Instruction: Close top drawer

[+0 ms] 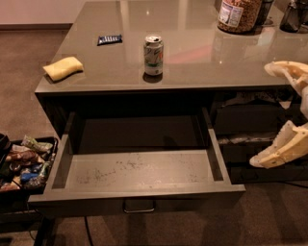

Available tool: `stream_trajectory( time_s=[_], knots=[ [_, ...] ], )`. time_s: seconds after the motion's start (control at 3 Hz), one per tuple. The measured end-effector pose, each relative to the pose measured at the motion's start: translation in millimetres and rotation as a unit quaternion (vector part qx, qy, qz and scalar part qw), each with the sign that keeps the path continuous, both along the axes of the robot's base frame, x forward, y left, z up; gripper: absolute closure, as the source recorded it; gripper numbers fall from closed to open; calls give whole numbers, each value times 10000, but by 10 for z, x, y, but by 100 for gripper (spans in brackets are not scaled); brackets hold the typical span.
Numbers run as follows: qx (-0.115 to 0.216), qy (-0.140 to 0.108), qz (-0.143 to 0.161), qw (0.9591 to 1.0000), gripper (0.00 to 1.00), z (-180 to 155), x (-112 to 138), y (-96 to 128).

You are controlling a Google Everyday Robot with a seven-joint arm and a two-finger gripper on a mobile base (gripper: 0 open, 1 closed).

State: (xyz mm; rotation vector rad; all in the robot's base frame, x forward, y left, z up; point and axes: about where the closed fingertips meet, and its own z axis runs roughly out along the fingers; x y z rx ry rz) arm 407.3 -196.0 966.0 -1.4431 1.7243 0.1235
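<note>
1. My gripper (262, 115) sits at the right edge of the frame, in front of the narrower drawers (250, 117) on the desk's right side.
2. Its two cream fingers (281, 146) are spread well apart, one high by the desk edge and one lower. The claw is released, and nothing is held between them.
3. The top drawer (139, 173) fills the lower middle of the frame and is pulled far out of the desk (202, 67). Its speckled, dusty floor is bare.
4. The drawer's flat front runs along the bottom of the frame, with a small metal loop handle (138, 207) at its centre.
5. My claw is to the right of the drawer and is not touching it.
6. On the desktop a soda can (153, 55) stands upright near the front edge, above the drawer's middle.
7. A yellow sponge (63, 67) lies at the desk's left front corner, with a dark packet (109, 39) further back.
8. A large jar (238, 14) stands at the upper right.
9. A heap of colourful packets (24, 161) lies at the left edge, just beside the drawer's left wall.
</note>
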Motion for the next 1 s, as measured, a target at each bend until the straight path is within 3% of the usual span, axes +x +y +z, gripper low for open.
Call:
stream_trajectory(
  time_s=[0.33, 0.67, 1.0],
  knots=[
    [79, 250, 607, 9978, 0, -168, -15, 142],
    [258, 456, 819, 9953, 0, -402, -82, 243],
    [497, 532, 475, 9962, 0, -730, -221, 315]
  ],
)
